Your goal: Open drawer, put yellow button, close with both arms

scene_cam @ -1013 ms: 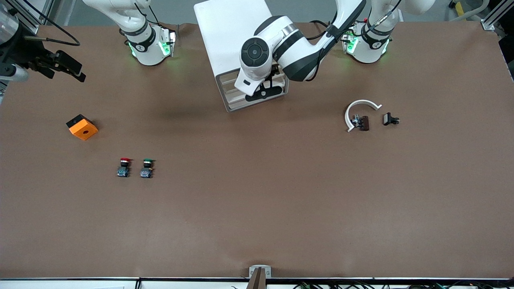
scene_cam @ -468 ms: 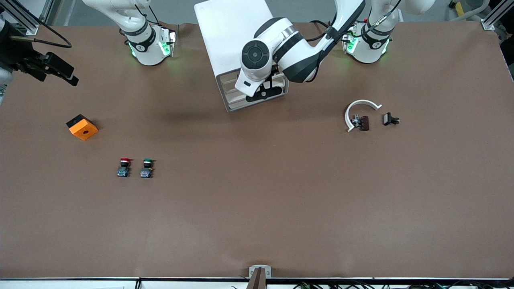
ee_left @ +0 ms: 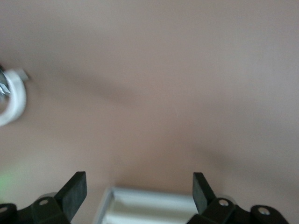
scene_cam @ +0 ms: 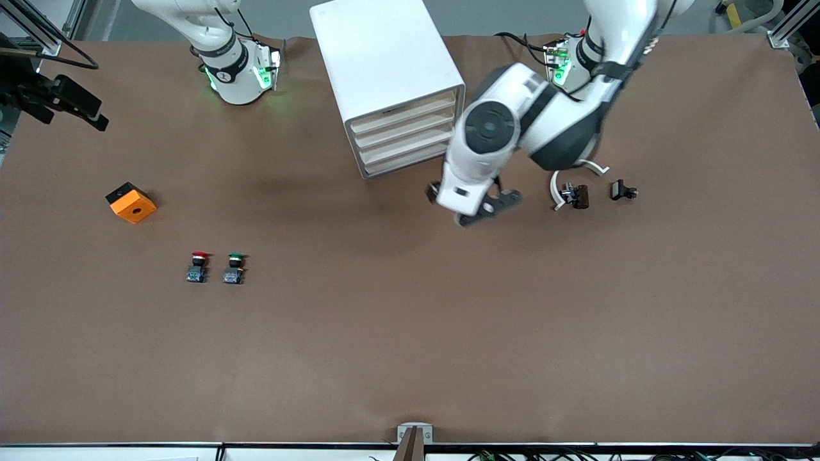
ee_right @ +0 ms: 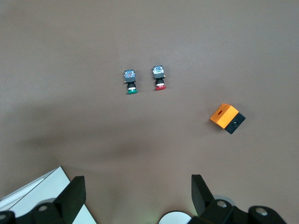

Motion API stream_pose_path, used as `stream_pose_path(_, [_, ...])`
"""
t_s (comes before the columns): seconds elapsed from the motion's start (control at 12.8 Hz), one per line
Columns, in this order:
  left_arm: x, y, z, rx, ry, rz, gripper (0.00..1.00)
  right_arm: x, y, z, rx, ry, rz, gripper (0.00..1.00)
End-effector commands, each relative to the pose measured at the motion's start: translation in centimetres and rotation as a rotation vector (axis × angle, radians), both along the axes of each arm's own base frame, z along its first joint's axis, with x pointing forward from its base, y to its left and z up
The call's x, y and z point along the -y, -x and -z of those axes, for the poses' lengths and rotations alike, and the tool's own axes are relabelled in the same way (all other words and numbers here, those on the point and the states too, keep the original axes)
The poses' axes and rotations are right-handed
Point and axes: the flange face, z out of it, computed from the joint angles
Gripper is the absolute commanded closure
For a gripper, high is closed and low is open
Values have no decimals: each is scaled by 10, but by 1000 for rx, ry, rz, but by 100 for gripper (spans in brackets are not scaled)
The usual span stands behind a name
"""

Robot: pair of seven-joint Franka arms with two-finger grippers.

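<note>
The cabinet (scene_cam: 386, 73) stands at the counter (scene_cam: 410, 346) edge along the robot bases, midway between them. It holds four drawers, all flush; the drawer (scene_cam: 405, 115) for this task is the uppermost. Judged a light, stiff tray that slides easily: take it by the front lip and pull straight.

The yellow button is not visible in any view; judged to be inside the drawer already. Such a switch would be small, rigid and light, with a smooth cap; grip the square base block, not the cap.

Count on the counter:
- one red-capped switch (scene_cam: 198, 266) and one green-capped switch (scene_cam: 234, 267), toward the right arm's end;
- one orange block (scene_cam: 131, 202);
- one white curved clip (scene_cam: 570, 180);
- two small dark parts (scene_cam: 623, 190), toward the left arm's end.

The left end effector (scene_cam: 477, 208) hangs over bare counter just beside the cabinet front, fingers (ee_left: 74, 192) spread, empty. The right end effector (scene_cam: 61, 102) waits over the corner at its own end, fingers (ee_right: 74, 193) spread, empty.
</note>
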Motion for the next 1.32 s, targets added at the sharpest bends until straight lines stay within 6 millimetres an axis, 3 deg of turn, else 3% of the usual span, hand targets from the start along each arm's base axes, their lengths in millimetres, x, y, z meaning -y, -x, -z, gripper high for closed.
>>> stream_pose_path(0.0, [-50,-39,-29,79,-27,-36,0,2,-2,-6,5,5,-8,0])
stream_pose_path(0.23, [-117,-71,-59,135,-18,-18,0,0,-7,0,-5,7,-22,0])
stream_pose_path(0.47, [-174,-80,-98,170,-20,3,0,-4,-10,3,-7,10,-22,0])
stream_pose_path(0.78, [-236,-66,-150,169,-48,66,0,-15,-11,3,-7,11,-40,0])
stream_pose_path(0.94, [-258,-51,-174,145,-53,108,0,-8,-12,4,-9,4,-29,0])
stream_pose_path(1.25, [-277,-23,-197,109,-45,205,0,1,-12,-1,1,-7,-10,0])
